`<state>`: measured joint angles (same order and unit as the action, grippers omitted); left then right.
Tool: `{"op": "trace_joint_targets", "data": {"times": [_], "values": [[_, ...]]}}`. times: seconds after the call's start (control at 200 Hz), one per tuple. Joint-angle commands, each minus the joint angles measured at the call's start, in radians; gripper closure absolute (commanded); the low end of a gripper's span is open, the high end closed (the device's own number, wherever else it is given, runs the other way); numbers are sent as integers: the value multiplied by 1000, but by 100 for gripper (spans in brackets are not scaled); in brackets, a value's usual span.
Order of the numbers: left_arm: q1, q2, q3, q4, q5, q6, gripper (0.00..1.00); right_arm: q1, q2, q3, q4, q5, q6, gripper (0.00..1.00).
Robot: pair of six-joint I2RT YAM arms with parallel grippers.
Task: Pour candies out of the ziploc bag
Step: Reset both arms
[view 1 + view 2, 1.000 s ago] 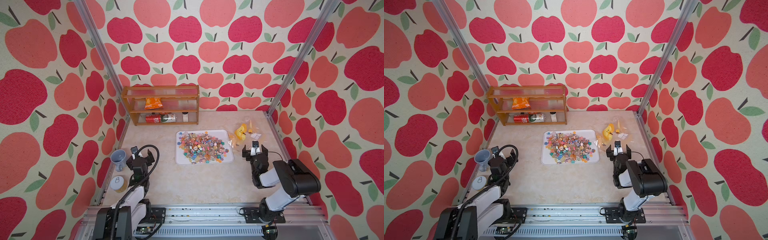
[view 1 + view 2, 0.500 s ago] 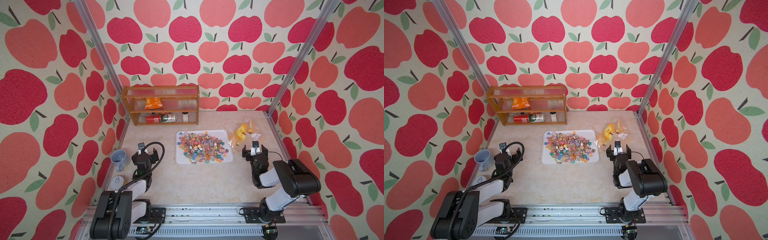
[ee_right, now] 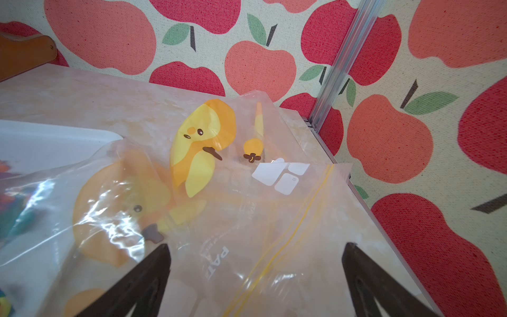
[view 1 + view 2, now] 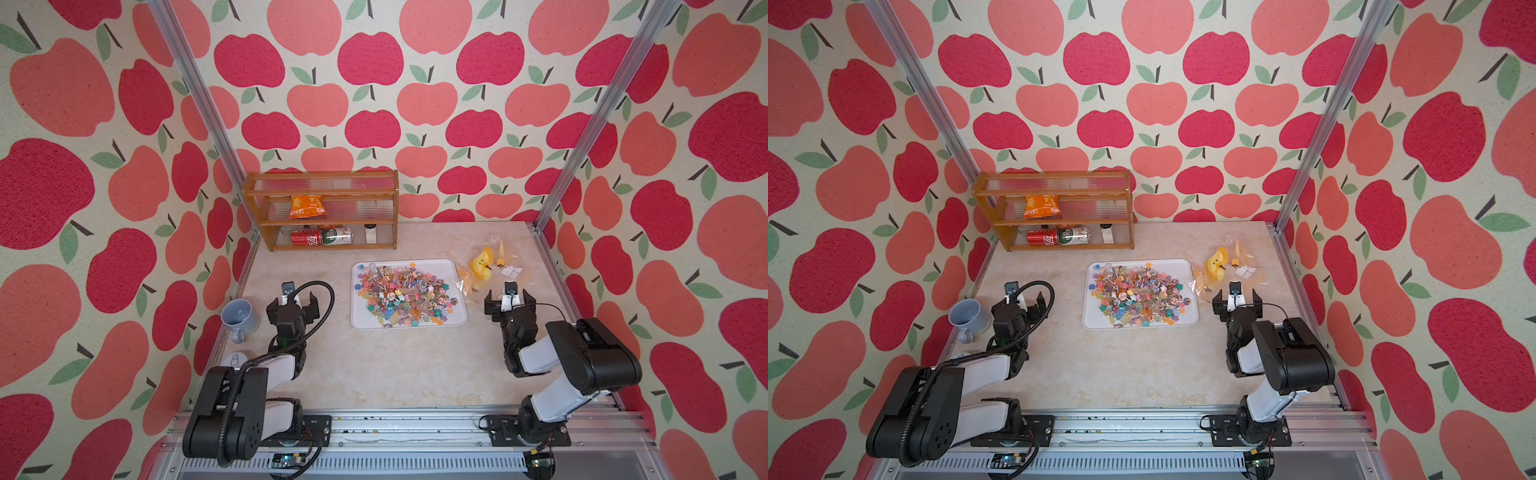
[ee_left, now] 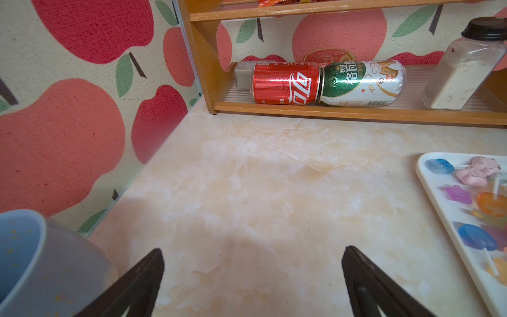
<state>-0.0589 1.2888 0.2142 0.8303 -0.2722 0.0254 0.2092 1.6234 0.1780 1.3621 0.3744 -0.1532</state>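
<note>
The candies (image 4: 405,295) (image 4: 1140,297) lie in a multicoloured heap on a white tray (image 4: 357,324) mid-table; a few show in the left wrist view (image 5: 477,203). The ziploc bag (image 4: 494,266) (image 4: 1229,264), clear with yellow duck prints, lies flat right of the tray, one corner over its rim. My right gripper (image 4: 509,300) (image 4: 1236,300) (image 3: 257,245) is open at the bag's near edge, holding nothing. My left gripper (image 4: 292,300) (image 4: 1018,304) (image 5: 253,249) is open over bare table, left of the tray.
A blue-grey mug (image 4: 239,318) (image 5: 41,260) stands close to the left gripper, by the left wall. A wooden shelf (image 4: 324,216) at the back holds an orange snack packet (image 4: 306,206), two lying cans (image 5: 326,83) and a jar (image 5: 463,68).
The left arm has swung rightward away from the mug and reached a little farther back, gripper still open. The right arm, the bag and the candies have not moved.
</note>
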Motion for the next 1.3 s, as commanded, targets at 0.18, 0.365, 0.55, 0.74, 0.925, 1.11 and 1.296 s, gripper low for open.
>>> {"op": "trace_joint_targets", "data": {"times": [0.18, 0.365, 0.55, 0.74, 0.925, 1.11, 1.296], "values": [[-3, 41, 1, 128, -6, 50, 1, 7, 7, 13, 22, -6, -5, 1], [31, 209, 11, 282, 69, 29, 1, 7, 8, 12, 22, -6, -5, 1], [41, 211, -1, 297, 101, 25, 1, 8, 7, 12, 23, -6, -6, 1], [28, 223, -38, 377, 97, 40, 1, 7, 8, 12, 22, -6, -5, 1], [-28, 261, -98, 536, 88, 110, 1, 7, 10, 12, 22, -6, -6, 1], [-60, 261, -61, 468, 96, 157, 1, 7, 10, 12, 22, -5, -6, 1], [-36, 261, -53, 447, 127, 135, 1, 6, 17, 19, 22, -3, -5, 1]]}}
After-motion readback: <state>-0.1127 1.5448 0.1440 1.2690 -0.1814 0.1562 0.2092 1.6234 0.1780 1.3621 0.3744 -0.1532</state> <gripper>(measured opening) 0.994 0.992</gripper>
